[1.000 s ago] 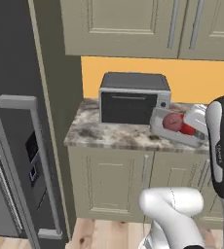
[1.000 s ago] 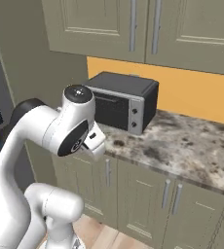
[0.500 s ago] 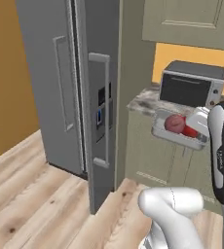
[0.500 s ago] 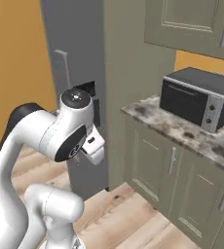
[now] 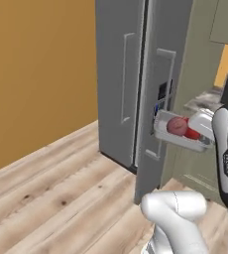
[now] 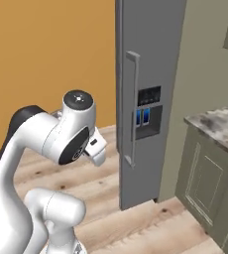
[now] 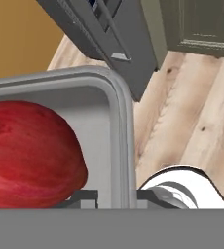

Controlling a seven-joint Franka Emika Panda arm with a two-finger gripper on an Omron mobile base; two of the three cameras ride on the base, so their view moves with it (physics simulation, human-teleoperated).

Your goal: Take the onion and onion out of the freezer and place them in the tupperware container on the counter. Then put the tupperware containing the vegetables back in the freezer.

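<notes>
Where the right base misses it, tupperware container (image 5: 178, 138) holds onions (image 5: 177, 125).

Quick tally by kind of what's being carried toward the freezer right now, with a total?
Small round red vegetables, one duller pinkish-red, one brighter red: 2
Low rectangular grey tupperware container holding them: 1
Total: 3

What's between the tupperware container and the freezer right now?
Nothing: in the left base view the tupperware container, carrying both onions, hangs in open air just before the freezer.
</notes>
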